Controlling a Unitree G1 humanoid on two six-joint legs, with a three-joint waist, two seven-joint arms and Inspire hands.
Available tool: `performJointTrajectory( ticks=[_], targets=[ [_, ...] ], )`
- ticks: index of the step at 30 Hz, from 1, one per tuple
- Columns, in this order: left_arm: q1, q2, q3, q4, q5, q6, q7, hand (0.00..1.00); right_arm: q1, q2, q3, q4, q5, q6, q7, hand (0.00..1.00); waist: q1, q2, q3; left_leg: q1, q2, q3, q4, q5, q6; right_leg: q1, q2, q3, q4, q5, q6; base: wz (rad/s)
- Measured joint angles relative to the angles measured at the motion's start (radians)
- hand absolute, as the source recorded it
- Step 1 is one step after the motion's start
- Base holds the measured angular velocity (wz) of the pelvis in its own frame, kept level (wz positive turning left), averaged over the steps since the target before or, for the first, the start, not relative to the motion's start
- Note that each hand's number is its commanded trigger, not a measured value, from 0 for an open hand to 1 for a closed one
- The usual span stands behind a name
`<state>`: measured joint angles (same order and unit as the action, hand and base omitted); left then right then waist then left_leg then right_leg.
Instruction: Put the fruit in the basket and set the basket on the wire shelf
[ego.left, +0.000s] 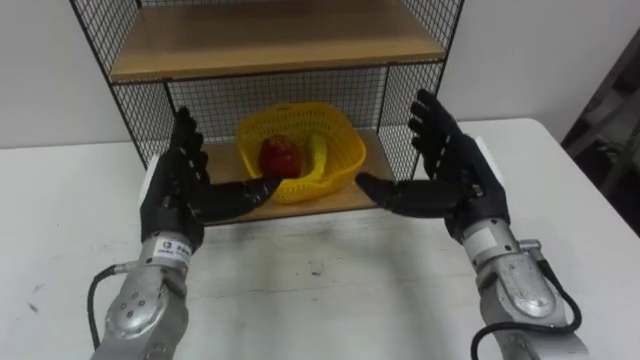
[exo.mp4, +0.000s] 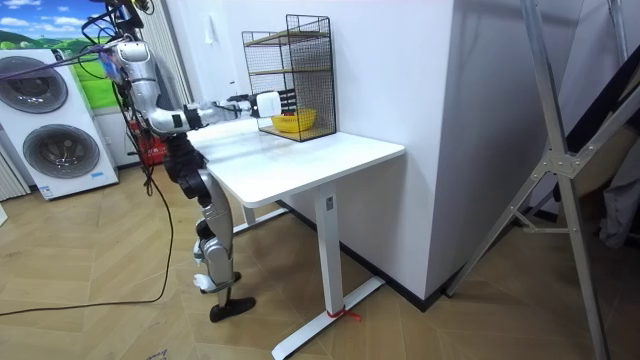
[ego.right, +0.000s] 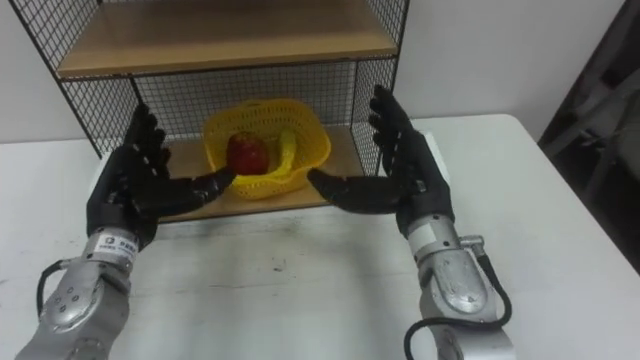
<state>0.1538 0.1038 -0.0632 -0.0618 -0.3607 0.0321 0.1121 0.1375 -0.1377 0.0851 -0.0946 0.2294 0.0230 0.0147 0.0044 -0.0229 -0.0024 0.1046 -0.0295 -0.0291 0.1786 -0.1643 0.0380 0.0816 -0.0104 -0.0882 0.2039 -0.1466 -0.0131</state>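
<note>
A yellow mesh basket (ego.left: 330, 130) (ego.right: 305, 135) stands on the lower wooden board of the black wire shelf (ego.left: 270, 45) (ego.right: 230, 40). Inside it lie a red apple (ego.left: 281, 155) (ego.right: 247, 152) and a yellow banana (ego.left: 319, 155) (ego.right: 287, 150). My left hand (ego.left: 185, 185) (ego.right: 130, 190) is open just left of the basket, its thumb reaching to the basket's front rim. My right hand (ego.left: 445, 170) (ego.right: 400, 165) is open a little right of the basket, palm facing inward, apart from it. In the room view the basket (exo.mp4: 294, 122) sits in the shelf (exo.mp4: 290, 70).
The shelf stands at the back of a white table (ego.left: 320, 280) (exo.mp4: 320, 155); I stand at the table's long front side. Its upper wooden board (ego.left: 270, 40) hangs low over the basket. A washing machine (exo.mp4: 55, 120) stands behind me.
</note>
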Motion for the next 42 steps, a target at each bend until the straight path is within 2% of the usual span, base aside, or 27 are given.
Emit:
performJointTrajectory(
  ticks=[2, 3, 5, 9, 12, 15, 18, 21, 22, 24, 26, 27, 28, 29, 30, 31, 32, 33, 35, 36, 37, 39, 40, 41, 42],
  targets=[
    [0.064, 0.000, 0.000, -0.006, 0.002, -0.027, -0.007, 0.00, 0.060, -0.001, -0.004, -0.017, -0.006, -0.001, 0.014, 0.00, -0.001, -0.008, -0.0057, -0.010, 0.000, 0.002, 0.001, -0.001, 0.000, -0.010, 0.001, 0.005, 0.000, 0.000, 0.000, 0.00],
    [0.100, 0.000, 0.000, -0.027, -0.001, -0.037, -0.007, 0.00, 0.095, -0.001, -0.011, -0.044, -0.005, -0.005, 0.022, 0.00, -0.001, -0.010, -0.0056, -0.015, -0.001, 0.001, 0.001, -0.001, 0.000, -0.013, 0.001, 0.005, -0.001, 0.001, -0.002, 0.00],
    [0.133, 0.000, -0.002, -0.047, 0.000, -0.057, -0.007, 0.00, 0.143, -0.002, -0.016, -0.076, -0.004, -0.024, 0.024, 0.00, 0.000, -0.009, -0.0037, -0.022, -0.001, 0.001, 0.002, 0.000, 0.000, -0.016, 0.002, 0.004, -0.002, 0.005, -0.002, 0.00],
    [0.165, 0.001, -0.003, -0.048, 0.004, -0.122, -0.006, 0.00, 0.193, -0.005, -0.021, -0.084, -0.008, -0.083, 0.029, 0.00, -0.002, -0.001, 0.0010, -0.022, -0.001, -0.002, 0.002, 0.000, 0.000, -0.015, 0.003, 0.004, -0.005, 0.005, -0.002, 0.00],
    [0.183, 0.001, 0.011, -0.050, 0.046, -0.195, 0.017, 0.00, 0.219, -0.005, -0.039, -0.084, -0.026, -0.137, 0.020, 0.00, 0.003, 0.005, 0.0039, -0.023, 0.000, -0.001, 0.001, -0.001, -0.001, -0.015, 0.007, 0.006, -0.018, 0.005, 0.000, -0.02],
    [0.209, 0.001, 0.026, -0.077, 0.083, -0.211, 0.040, 0.00, 0.243, -0.005, -0.069, -0.100, -0.040, -0.175, 0.001, 0.00, 0.007, 0.010, 0.0070, -0.026, 0.001, -0.001, 0.001, -0.002, -0.002, -0.019, 0.008, 0.005, -0.018, 0.008, -0.004, -0.02],
    [0.247, -0.001, 0.056, -0.127, 0.174, -0.260, 0.110, 0.00, 0.287, -0.005, -0.120, -0.150, -0.055, -0.231, -0.069, 0.00, 0.010, 0.013, 0.0056, -0.034, 0.001, -0.003, 0.004, -0.003, -0.004, -0.029, 0.010, 0.005, -0.018, 0.009, -0.005, -0.01],
    [0.252, -0.001, 0.094, -0.170, 0.248, -0.290, 0.186, 0.00, 0.294, -0.007, -0.173, -0.173, -0.084, -0.257, -0.136, 0.00, 0.011, 0.016, 0.0044, -0.038, 0.001, -0.003, 0.004, -0.003, -0.004, -0.031, 0.011, 0.005, -0.018, 0.009, -0.005, 0.00],
    [0.251, -0.001, 0.123, -0.199, 0.270, -0.317, 0.226, 0.00, 0.296, -0.010, -0.199, -0.189, -0.089, -0.267, -0.171, 0.00, 0.015, 0.018, 0.0046, -0.038, 0.002, -0.002, 0.003, -0.003, -0.004, -0.032, 0.011, 0.006, -0.018, 0.009, -0.005, 0.00],
    [0.249, -0.001, 0.189, -0.266, 0.308, -0.344, 0.297, 0.00, 0.298, -0.013, -0.243, -0.219, -0.136, -0.281, -0.234, 0.00, 0.024, 0.019, 0.0037, -0.042, 0.002, -0.002, 0.004, -0.003, -0.004, -0.037, 0.011, 0.007, -0.018, 0.009, -0.006, 0.00],
    [0.227, 0.005, 0.306, -0.316, 0.333, -0.404, 0.404, 0.00, 0.288, -0.024, -0.315, -0.260, -0.165, -0.298, -0.317, 0.00, 0.028, 0.023, 0.0019, -0.041, 0.002, -0.003, 0.004, -0.003, -0.004, -0.045, 0.011, 0.006, -0.016, 0.009, -0.006, 0.00],
    [0.221, 0.009, 0.331, -0.324, 0.331, -0.413, 0.432, 0.00, 0.282, -0.030, -0.333, -0.270, -0.164, -0.300, -0.340, 0.00, 0.030, 0.024, 0.0014, -0.041, 0.001, -0.004, 0.003, -0.003, -0.004, -0.045, 0.011, 0.006, -0.016, 0.009, -0.006, 0.03],
    [0.213, 0.024, 0.388, -0.335, 0.327, -0.428, 0.487, 0.00, 0.275, -0.051, -0.372, -0.284, -0.159, -0.311, -0.390, 0.00, 0.034, 0.026, 0.0003, -0.042, 0.001, -0.005, 0.002, -0.003, -0.004, -0.044, 0.011, 0.005, -0.016, 0.009, -0.006, 0.00],
    [0.209, 0.047, 0.452, -0.347, 0.301, -0.430, 0.529, 0.00, 0.268, -0.087, -0.419, -0.284, -0.154, -0.321, -0.442, 0.00, 0.035, 0.024, 0.0013, -0.042, 0.001, -0.005, 0.002, -0.003, -0.004, -0.045, 0.011, 0.005, -0.015, 0.009, -0.005, 0.00],
    [0.206, 0.064, 0.488, -0.352, 0.273, -0.433, 0.553, 0.00, 0.265, -0.108, -0.445, -0.285, -0.144, -0.324, -0.470, 0.00, 0.036, 0.027, 0.0002, -0.044, 0.001, -0.006, 0.002, -0.003, -0.004, -0.046, 0.011, 0.005, -0.015, 0.008, -0.005, 0.00],
    [0.197, 0.092, 0.557, -0.352, 0.208, -0.437, 0.600, 0.00, 0.263, -0.134, -0.504, -0.295, -0.106, -0.328, -0.528, 0.00, 0.046, 0.026, 0.0008, -0.044, 0.002, -0.005, 0.002, -0.003, -0.004, -0.047, 0.011, 0.005, -0.015, 0.004, 0.001, 0.00],
    [0.195, 0.114, 0.631, -0.351, 0.129, -0.440, 0.645, 0.00, 0.256, -0.148, -0.573, -0.295, -0.085, -0.332, -0.588, 0.00, 0.049, 0.020, 0.0060, -0.046, 0.002, -0.004, 0.002, -0.003, -0.004, -0.049, 0.011, 0.005, -0.015, 0.002, 0.002, 0.00],
    [0.194, 0.120, 0.665, -0.351, 0.090, -0.440, 0.666, 0.00, 0.251, -0.150, -0.611, -0.294, -0.078, -0.332, -0.618, 0.00, 0.047, 0.025, 0.0041, -0.047, 0.002, -0.005, 0.003, -0.003, -0.005, -0.051, 0.011, 0.005, -0.015, 0.002, 0.002, 0.00],
    [0.209, 0.122, 0.788, -0.350, 0.020, -0.439, 0.770, 0.00, 0.243, -0.150, -0.751, -0.255, -0.071, -0.338, -0.742, 0.00, 0.048, 0.021, 0.0022, -0.058, 0.002, -0.004, 0.008, -0.003, -0.005, -0.065, 0.010, 0.005, -0.010, 0.002, 0.000, 0.00],
    [0.215, 0.122, 0.813, -0.350, 0.015, -0.439, 0.792, 0.00, 0.243, -0.150, -0.783, -0.242, -0.067, -0.337, -0.771, 0.00, 0.048, 0.018, 0.0011, -0.059, 0.002, -0.004, 0.010, -0.003, -0.005, -0.067, 0.009, 0.004, -0.007, 0.000, 0.001, 0.00],
    [0.225, 0.123, 0.862, -0.349, 0.008, -0.439, 0.830, 0.00, 0.243, -0.151, -0.840, -0.218, -0.050, -0.337, -0.824, 0.00, 0.050, 0.013, 0.0040, -0.062, 0.000, -0.006, 0.011, -0.003, -0.004, -0.076, 0.007, 0.004, 0.005, -0.008, 0.002, 0.00],
    [0.229, 0.134, 0.934, -0.340, -0.001, -0.435, 0.883, 0.00, 0.250, -0.156, -0.912, -0.177, 0.014, -0.337, -0.896, 0.00, 0.050, 0.007, 0.0010, -0.072, -0.001, -0.007, 0.012, -0.004, -0.005, -0.087, 0.003, 0.003, 0.021, -0.017, 0.002, 0.03],
    [0.232, 0.164, 0.973, -0.309, -0.003, -0.432, 0.918, 0.00, 0.263, -0.164, -0.957, -0.149, 0.081, -0.336, -0.941, 0.00, 0.050, 0.001, -0.0003, -0.079, -0.001, -0.008, 0.015, -0.007, -0.006, -0.093, -0.001, 0.002, 0.028, -0.023, 0.003, 0.04],
    [0.236, 0.200, 1.010, -0.255, -0.027, -0.428, 0.948, 0.00, 0.269, -0.182, -0.993, -0.125, 0.158, -0.333, -0.980, 0.00, 0.051, 0.003, -0.0001, -0.082, -0.001, -0.009, 0.017, -0.008, -0.006, -0.100, -0.002, 0.002, 0.039, -0.027, 0.000, 0.04],
    [0.242, 0.222, 1.022, -0.223, -0.048, -0.423, 0.964, 0.00, 0.278, -0.195, -1.012, -0.101, 0.186, -0.332, -0.998, 0.00, 0.048, 0.005, -0.0004, -0.084, -0.001, -0.007, 0.022, -0.011, -0.006, -0.100, -0.004, 0.001, 0.039, -0.027, 0.000, 0.00]
  ],
)
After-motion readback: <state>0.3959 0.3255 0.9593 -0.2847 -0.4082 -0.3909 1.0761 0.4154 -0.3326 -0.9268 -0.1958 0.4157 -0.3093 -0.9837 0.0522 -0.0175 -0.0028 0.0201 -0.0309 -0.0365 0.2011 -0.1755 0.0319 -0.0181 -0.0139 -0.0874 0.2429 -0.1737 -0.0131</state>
